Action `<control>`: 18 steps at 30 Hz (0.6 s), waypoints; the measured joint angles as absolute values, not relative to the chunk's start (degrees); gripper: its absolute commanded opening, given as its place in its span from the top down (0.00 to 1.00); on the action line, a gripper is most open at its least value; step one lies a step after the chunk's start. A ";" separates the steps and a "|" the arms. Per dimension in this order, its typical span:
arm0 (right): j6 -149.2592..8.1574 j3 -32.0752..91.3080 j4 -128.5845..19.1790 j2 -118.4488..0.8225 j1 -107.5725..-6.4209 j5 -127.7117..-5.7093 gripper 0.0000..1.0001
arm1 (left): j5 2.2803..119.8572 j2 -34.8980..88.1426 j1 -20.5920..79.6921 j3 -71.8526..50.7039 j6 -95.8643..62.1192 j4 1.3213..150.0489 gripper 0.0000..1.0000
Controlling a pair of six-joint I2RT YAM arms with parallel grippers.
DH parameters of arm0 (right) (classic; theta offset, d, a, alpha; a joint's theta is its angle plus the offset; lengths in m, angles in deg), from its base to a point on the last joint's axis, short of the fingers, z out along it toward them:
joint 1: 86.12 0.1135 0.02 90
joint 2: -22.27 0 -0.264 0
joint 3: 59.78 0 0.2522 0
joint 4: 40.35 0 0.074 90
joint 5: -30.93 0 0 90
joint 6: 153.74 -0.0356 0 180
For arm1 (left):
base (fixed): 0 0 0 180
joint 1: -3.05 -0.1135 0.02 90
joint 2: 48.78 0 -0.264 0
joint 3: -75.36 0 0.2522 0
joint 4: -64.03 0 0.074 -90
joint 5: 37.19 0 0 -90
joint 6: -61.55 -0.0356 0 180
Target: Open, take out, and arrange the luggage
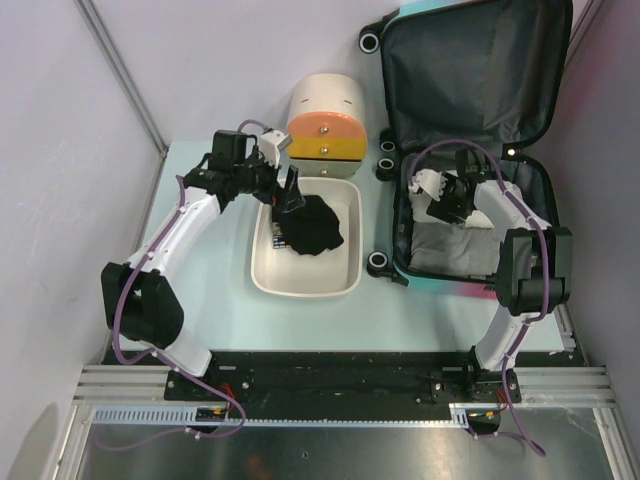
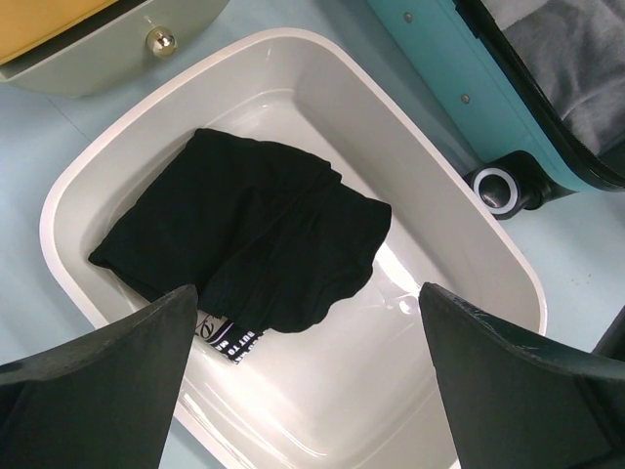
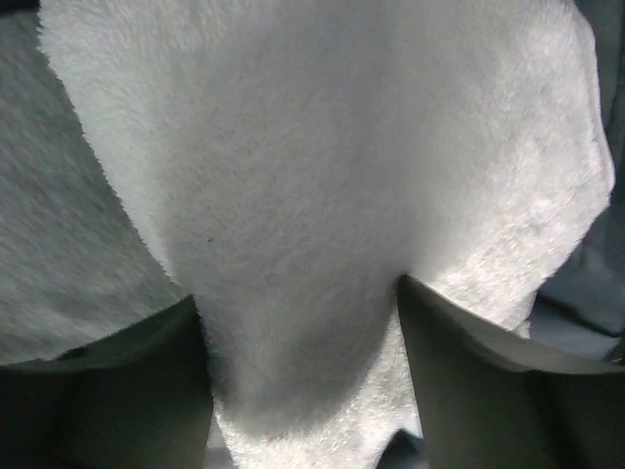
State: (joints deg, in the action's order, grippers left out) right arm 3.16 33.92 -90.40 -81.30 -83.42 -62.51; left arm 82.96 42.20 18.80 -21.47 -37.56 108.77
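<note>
- The luggage (image 1: 470, 70) lay open at the far right of the desk (image 1: 230, 320). Its lid stood up against the back wall and its base lay flat, lining up.
- The right gripper (image 1: 438, 192) was down inside the base, over a white fleecy cloth (image 3: 322, 147) lying beside a grey cloth (image 1: 440, 250).
- Right jaws stood wide and straddled a fold of the white cloth. The fleece filled the gap and met the inner faces of both fingers (image 3: 98, 391). Whether it was pinched or only enclosed could not be told.
- The left gripper (image 2: 308, 291) hung above the white tub (image 1: 300, 278), jaws fully apart and holding nothing. A black garment (image 2: 244, 225) was bunched in the tub below it.
- The drawer box (image 1: 325, 120) stood just behind the tub, apart from both arms.
- Step in hand, as judged: taking the white cloth out of the luggage.
- Advice for the close: bring the jaws in fully before any lift. Fleece is thick and springy, so a partial close would likely let it slide out.
- Advice for the bite: keep the fold deep between the fingers and avoid a tip pinch on the pile alone. Check that the grey cloth is not caught in the same bite, or both may come up together.
- Advice for the lift: rise straight up until the trailing cloth clears the teal rim of the base. Only then swing left, keeping the hanging part off the wheels and the drawer box.
- Advice for the left arm: draw it back from the tub first if the cloth is meant to land there.
</note>
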 measured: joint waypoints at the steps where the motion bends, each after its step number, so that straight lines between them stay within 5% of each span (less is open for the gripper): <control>1: 3.97 33.92 -90.34 -81.30 -83.64 -62.58 0.51 | 82.96 42.20 18.80 -21.47 -37.56 108.75 0.00; 2: 4.88 33.92 -90.23 -81.30 -83.82 -62.71 0.72 | 82.96 42.20 18.80 -21.47 -37.56 108.77 0.00; 5: 5.85 34.78 -90.53 -81.39 -84.54 -63.41 1.00 | 82.94 42.20 18.80 -21.47 -37.56 108.77 0.00; 18: -6.88 59.80 -97.00 -83.07 -89.28 -71.32 1.00 | 82.78 42.20 18.41 -21.47 -37.36 108.77 0.01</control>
